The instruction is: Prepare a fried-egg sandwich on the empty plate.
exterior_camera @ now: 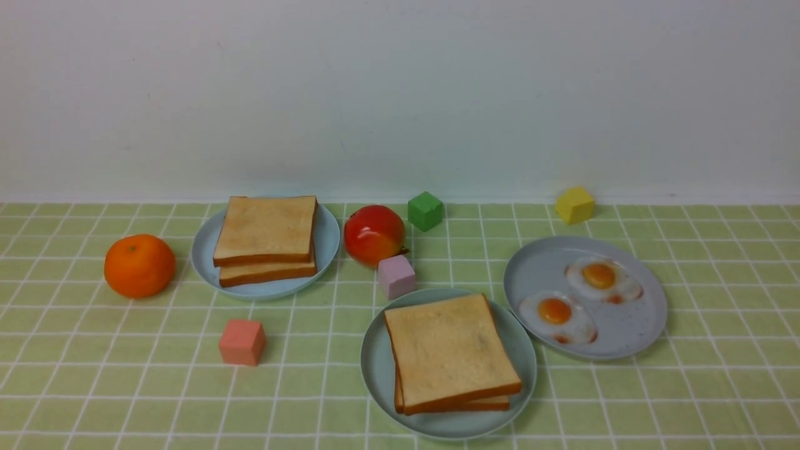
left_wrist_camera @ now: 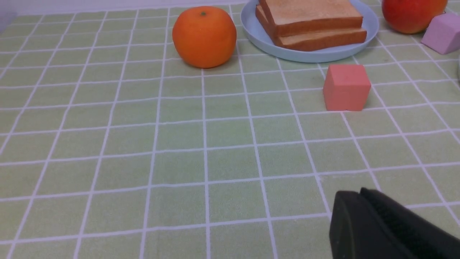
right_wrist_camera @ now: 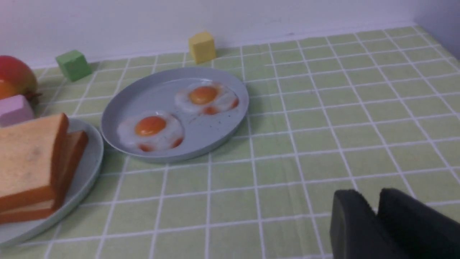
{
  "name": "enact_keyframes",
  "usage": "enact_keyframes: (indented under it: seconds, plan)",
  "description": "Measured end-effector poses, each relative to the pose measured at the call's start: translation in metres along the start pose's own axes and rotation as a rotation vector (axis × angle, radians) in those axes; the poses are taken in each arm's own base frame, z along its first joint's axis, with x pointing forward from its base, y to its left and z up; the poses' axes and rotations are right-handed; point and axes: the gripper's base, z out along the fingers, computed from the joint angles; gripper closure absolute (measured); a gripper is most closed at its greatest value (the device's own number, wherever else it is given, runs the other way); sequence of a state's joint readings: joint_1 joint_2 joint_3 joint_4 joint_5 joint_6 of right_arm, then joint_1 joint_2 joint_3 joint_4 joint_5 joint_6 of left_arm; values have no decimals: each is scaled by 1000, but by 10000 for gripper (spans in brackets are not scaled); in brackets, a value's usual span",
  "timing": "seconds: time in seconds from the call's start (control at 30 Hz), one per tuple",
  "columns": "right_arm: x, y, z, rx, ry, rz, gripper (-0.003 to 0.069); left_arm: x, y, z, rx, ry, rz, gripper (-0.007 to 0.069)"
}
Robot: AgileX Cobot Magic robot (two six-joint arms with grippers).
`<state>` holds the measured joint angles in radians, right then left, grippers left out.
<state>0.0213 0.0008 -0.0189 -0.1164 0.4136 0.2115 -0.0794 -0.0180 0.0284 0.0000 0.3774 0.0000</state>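
In the left wrist view the left claw (left_wrist_camera: pixel 355 191) was clenched, its tips together and nothing between them; the red cube (left_wrist_camera: pixel 346 87) sat on the surface (left_wrist_camera: pixel 179 154) ahead of that claw, the nearest to it of the things in sight; farther from the claw were the orange (left_wrist_camera: pixel 204 37) and the blue plate (left_wrist_camera: pixel 312 56), which carried two stacked slices of spare toast (left_wrist_camera: pixel 312 18); the apple (left_wrist_camera: pixel 413 14) and the pink cube (left_wrist_camera: pixel 442 33) also lay well apart from the claw.

In the right wrist view the right claw (right_wrist_camera: pixel 366 190) was slightly parted and empty, a narrow gap showing between its tips; ahead of it, well apart, stood the grey plate (right_wrist_camera: pixel 194 124) with two eggs (right_wrist_camera: pixel 151 127) lying side by side; farther beyond the claw were the yellow cube (right_wrist_camera: pixel 202 47) and the green cube (right_wrist_camera: pixel 73 65); part of the sandwich (right_wrist_camera: pixel 27 158) showed, also well apart from the claw.

In the front view the sandwich rested on the teal plate (exterior_camera: pixel 522 350), between the left claw's side and the right claw's side; its top slice was turned a little over the lower one, and whether an egg lay inside could not be told; the grey plate was just beside it, toward the right claw's side; the orange, blue plate and red cube lay toward the left claw's side.
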Motion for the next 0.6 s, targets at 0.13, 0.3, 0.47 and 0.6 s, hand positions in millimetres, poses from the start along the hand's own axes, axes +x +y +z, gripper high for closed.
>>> enact_keyframes:
  seconds: [0.13, 0.3, 0.47, 0.6]
  plan:
    - [9, -1, 3, 9, 9, 3, 520, 0, 0, 0, 0, 2, 0, 592]
    - [8, -1, 3, 8, 1, 2, 509, 0, 0, 0, 0, 1, 0, 587]
    - [9, -1, 3, 8, 1, 2, 505, 0, 0, 0, 0, 1, 0, 587]
    - [9, -1, 3, 7, 0, 2, 500, 0, 0, 0, 0, 1, 0, 587]
